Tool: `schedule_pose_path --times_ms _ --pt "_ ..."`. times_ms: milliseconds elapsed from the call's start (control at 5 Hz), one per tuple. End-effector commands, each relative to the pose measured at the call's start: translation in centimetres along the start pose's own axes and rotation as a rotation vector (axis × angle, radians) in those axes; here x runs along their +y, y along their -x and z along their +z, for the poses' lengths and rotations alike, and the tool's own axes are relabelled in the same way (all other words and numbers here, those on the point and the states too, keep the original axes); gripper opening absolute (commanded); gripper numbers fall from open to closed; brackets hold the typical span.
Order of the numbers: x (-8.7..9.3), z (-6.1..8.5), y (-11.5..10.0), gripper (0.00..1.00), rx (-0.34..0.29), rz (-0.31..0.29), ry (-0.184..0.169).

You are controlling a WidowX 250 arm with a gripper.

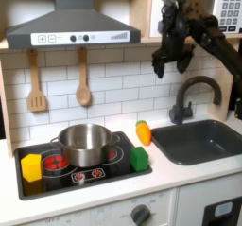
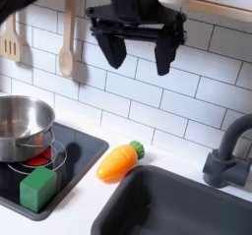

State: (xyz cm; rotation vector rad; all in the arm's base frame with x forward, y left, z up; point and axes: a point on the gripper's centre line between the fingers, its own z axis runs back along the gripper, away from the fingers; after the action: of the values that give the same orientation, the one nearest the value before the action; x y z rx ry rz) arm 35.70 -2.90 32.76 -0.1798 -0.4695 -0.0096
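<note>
1. Nearest in the first exterior view is the white cabinet front with a round knob (image 1: 141, 214), smooth and glossy; the second exterior view is framed too tight to take it in.
2. On the black hob (image 1: 113, 172) a yellow block (image 1: 31, 166) sits at the first exterior view's left; the second exterior view cuts off before it.
3. A green block (image 2: 38, 188), matte and square-edged, rests on the hob at its right end in both exterior views.
4. A shiny steel pot (image 1: 85, 143), round and deep, stands on the hob over red ring burners.
5. An orange carrot (image 2: 118, 161) with a green stub lies on the white counter between hob and sink, tip toward the hob. It looks smooth, like plastic, and lies right by the sink's rim.
6. The dark grey sink (image 1: 202, 140) is a rounded basin at the right, with a curved grey tap (image 1: 192, 94) behind it.
7. The black gripper (image 2: 138, 52) hangs high above the carrot, before the white tile wall, jaws spread and holding nothing.
8. Farthest, a wooden spatula (image 1: 36, 83) and spoon (image 1: 83, 81) hang on the tiles; the first exterior view adds a grey hood (image 1: 74, 26) and a microwave keypad (image 1: 230, 8).
</note>
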Motion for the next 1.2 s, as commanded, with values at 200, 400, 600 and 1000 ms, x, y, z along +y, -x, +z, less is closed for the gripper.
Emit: schedule_pose_path --times_ms 200,400,600,1000 --pt "2.5 0.2 4.5 1.0 0.038 0.038 -0.047" --pt "4.0 -0.5 6.2 1.0 0.073 0.059 -0.08" --pt "4.7 -0.7 6.9 1.0 0.082 0.066 -0.097" --pt "6.8 -2.2 7.5 1.0 0.106 0.062 -0.163"
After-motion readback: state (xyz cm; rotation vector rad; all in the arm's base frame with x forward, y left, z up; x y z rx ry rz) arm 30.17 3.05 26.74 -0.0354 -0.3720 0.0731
